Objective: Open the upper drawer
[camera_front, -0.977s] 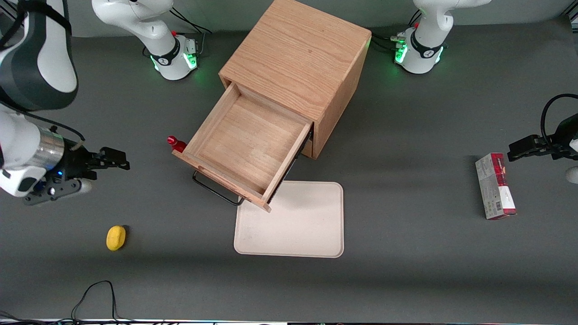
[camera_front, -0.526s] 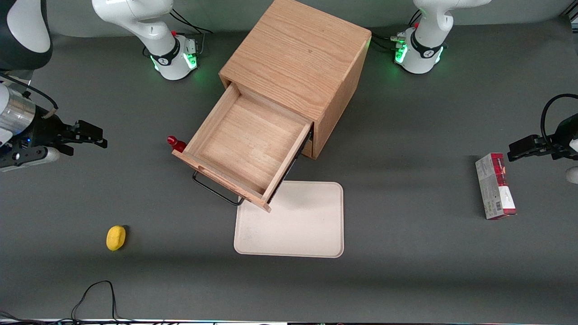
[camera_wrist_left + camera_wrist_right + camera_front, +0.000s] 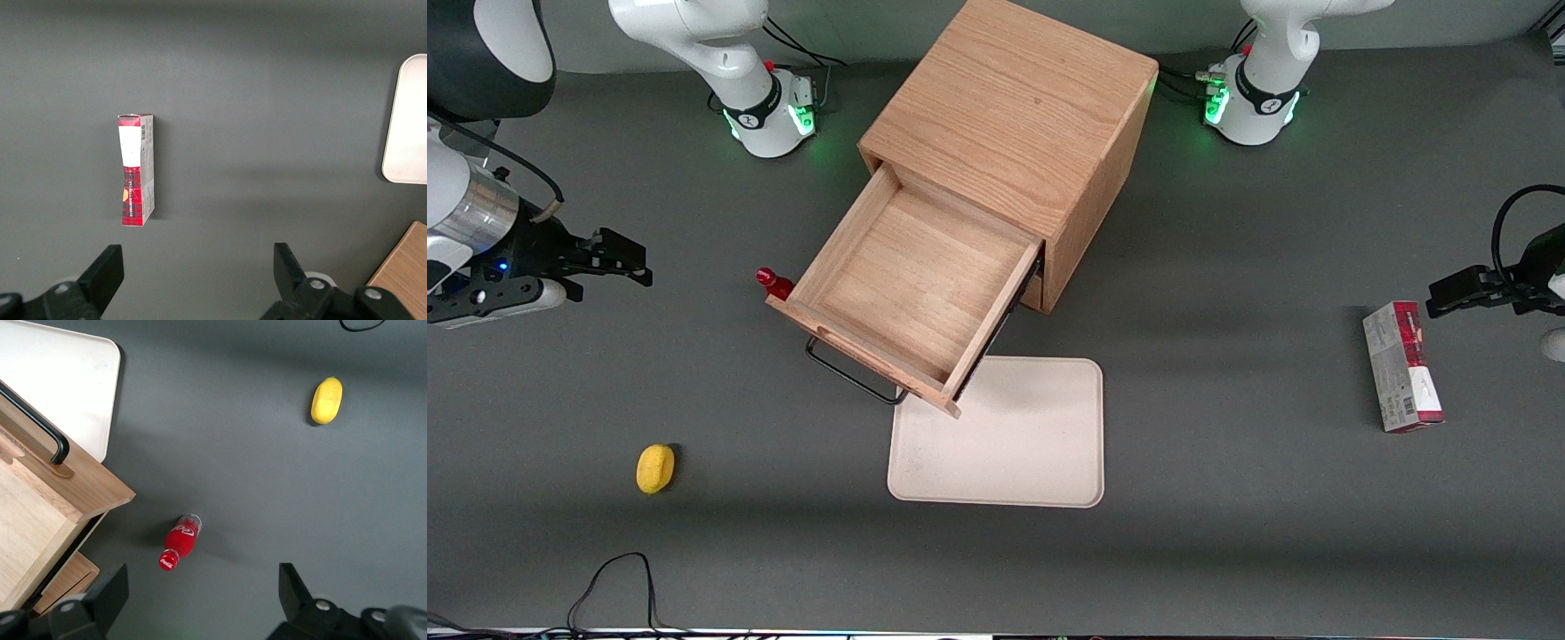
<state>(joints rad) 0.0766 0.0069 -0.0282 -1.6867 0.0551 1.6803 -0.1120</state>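
The upper drawer [image 3: 911, 293] of the light oak cabinet [image 3: 1014, 107] stands pulled far out, its shallow wooden box bare inside. Its black bar handle [image 3: 854, 378] faces the front camera. My right gripper [image 3: 627, 258] hangs open and empty above the table, well apart from the drawer, toward the working arm's end. In the right wrist view the drawer's corner [image 3: 40, 513] and handle [image 3: 40, 420] show, with the bottom drawer's front [image 3: 67, 583] under it. The open gripper [image 3: 200, 593] holds nothing.
A small red bottle [image 3: 774, 283] stands beside the drawer's corner; it also shows in the right wrist view [image 3: 181, 540]. A yellow lemon [image 3: 655, 468] lies nearer the front camera. A cream tray [image 3: 1005, 436] lies in front of the drawer. A red box [image 3: 1402, 366] lies toward the parked arm's end.
My right gripper has moved away from the drawer and farther from the front camera, then drifted slightly back toward the cabinet. The drawer has stayed open and still.
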